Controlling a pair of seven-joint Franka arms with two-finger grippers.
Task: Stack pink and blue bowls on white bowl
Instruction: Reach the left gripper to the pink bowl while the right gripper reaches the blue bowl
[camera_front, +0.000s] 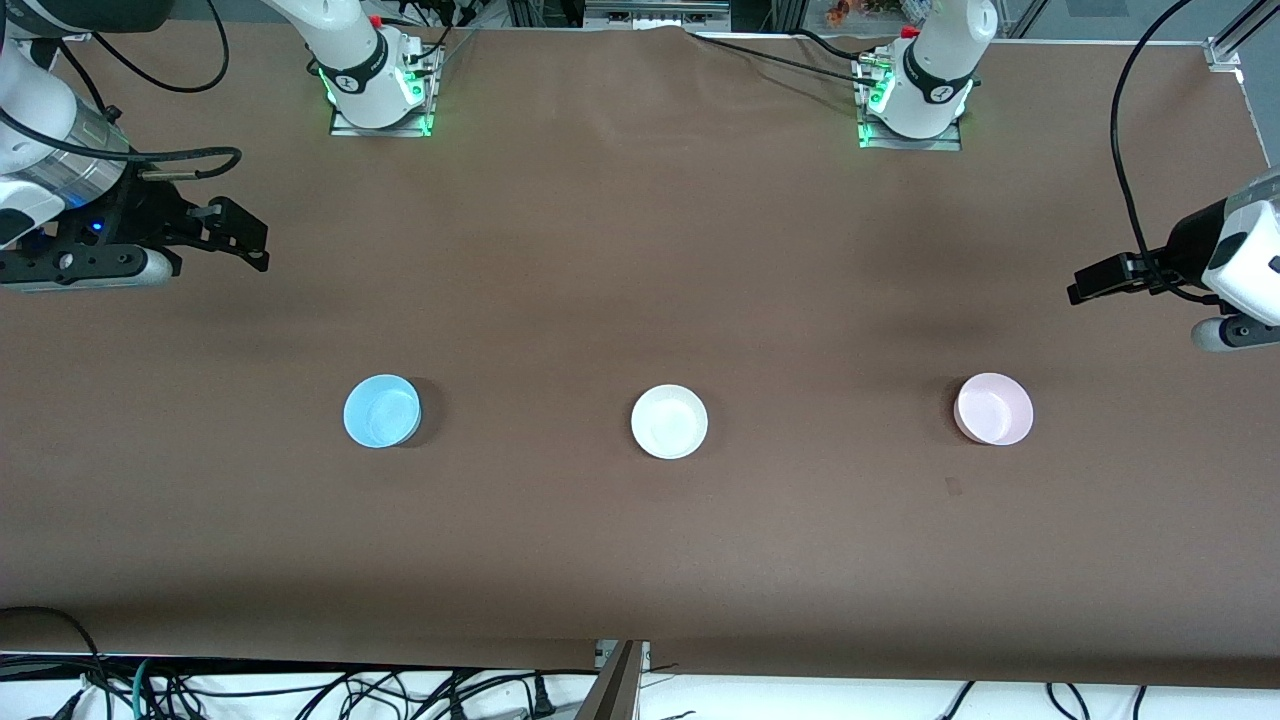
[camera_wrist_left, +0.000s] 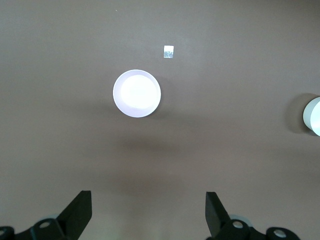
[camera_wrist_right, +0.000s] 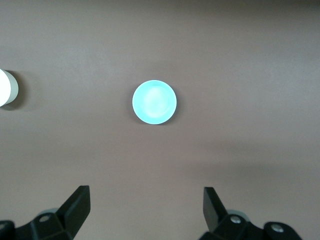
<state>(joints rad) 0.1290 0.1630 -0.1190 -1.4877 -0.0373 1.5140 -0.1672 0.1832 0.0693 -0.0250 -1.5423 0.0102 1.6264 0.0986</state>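
Observation:
Three bowls stand in a row on the brown table. The blue bowl (camera_front: 381, 411) is toward the right arm's end, the white bowl (camera_front: 669, 421) is in the middle, and the pink bowl (camera_front: 993, 408) is toward the left arm's end. My right gripper (camera_front: 260, 243) hangs open and empty over bare table at its end. The right wrist view shows the blue bowl (camera_wrist_right: 154, 102) and the white bowl's edge (camera_wrist_right: 6, 87) past the open gripper (camera_wrist_right: 146, 196). My left gripper (camera_front: 1085, 284) hangs open and empty over bare table at its end. The left wrist view shows the pink bowl (camera_wrist_left: 136, 93) and the white bowl's edge (camera_wrist_left: 313, 116) past the open gripper (camera_wrist_left: 148, 199).
A small tape mark (camera_front: 953, 487) lies on the table nearer the front camera than the pink bowl; it also shows in the left wrist view (camera_wrist_left: 169, 51). The arm bases (camera_front: 380, 85) (camera_front: 915, 100) stand along the table's back edge. Cables lie off the front edge.

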